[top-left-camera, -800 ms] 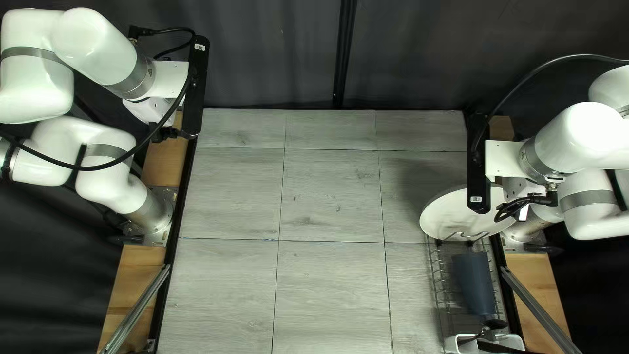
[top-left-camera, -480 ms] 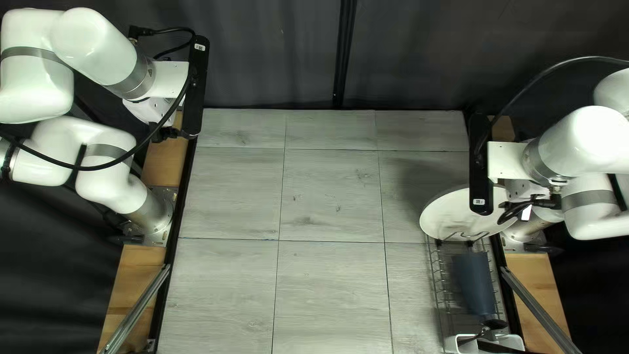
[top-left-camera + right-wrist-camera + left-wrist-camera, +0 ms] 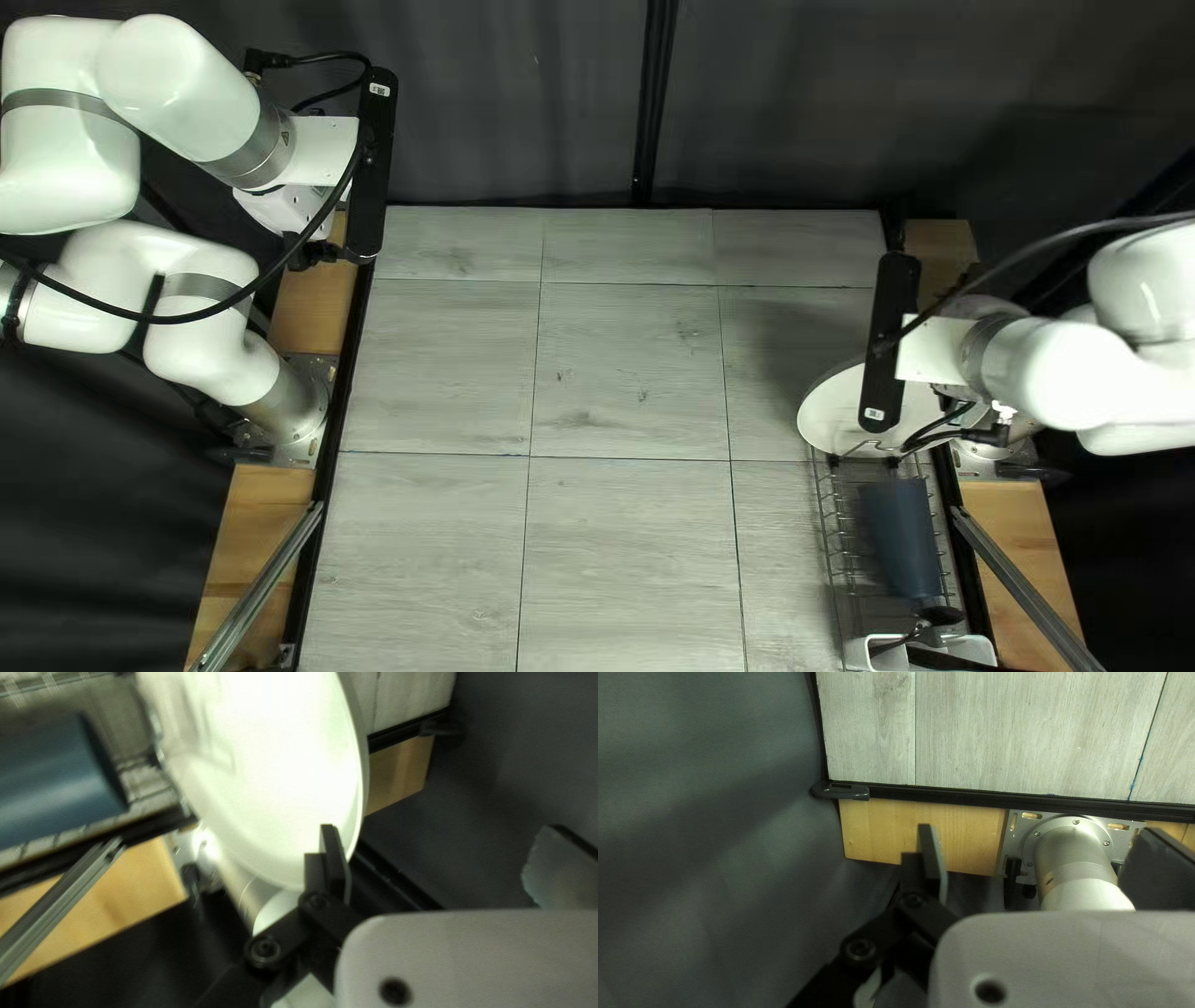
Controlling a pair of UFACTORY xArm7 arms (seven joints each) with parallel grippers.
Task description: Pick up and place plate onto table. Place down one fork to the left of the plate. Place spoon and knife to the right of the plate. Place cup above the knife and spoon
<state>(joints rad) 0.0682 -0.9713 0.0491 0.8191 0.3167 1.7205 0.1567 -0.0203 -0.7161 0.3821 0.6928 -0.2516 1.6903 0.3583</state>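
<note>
Plate: The white plate (image 3: 832, 413) is leaning at the far end of the wire rack (image 3: 818, 498), at the right side of the counter (image 3: 623, 373). The black bar (image 3: 889, 349) of the right arm (image 3: 1058, 373) is covering a part of it in the top left view.
Right pincer: The right pincer (image 3: 969, 396) is hanging above the plate. In its own wrist view, the right pincer (image 3: 442, 827) is standing wide open and gripping nothing. 1 finger is overlapping the plate's rim in this view; I am not able to tell if they are touching. The other finger is standing well apart.
Left pincer: The left pincer (image 3: 296, 214) is hanging near the counter's left edge. In its wrist view, its 2 fingers are standing wide apart and holding nothing.
Cup: The blue cup (image 3: 899, 535) is lying in the rack, its wide end facing toward the plate.
Cutlery: A dark piece of cutlery (image 3: 940, 615) is showing by the white holder (image 3: 859, 655), near the cup's narrow end. Its kind I am not able to tell.
Left arm: The left arm (image 3: 187, 93) is bending over the left side, and a black cable (image 3: 187, 317) is looping across it.
Background: A dark curtain (image 3: 797, 100) is hanging behind the counter.
</note>
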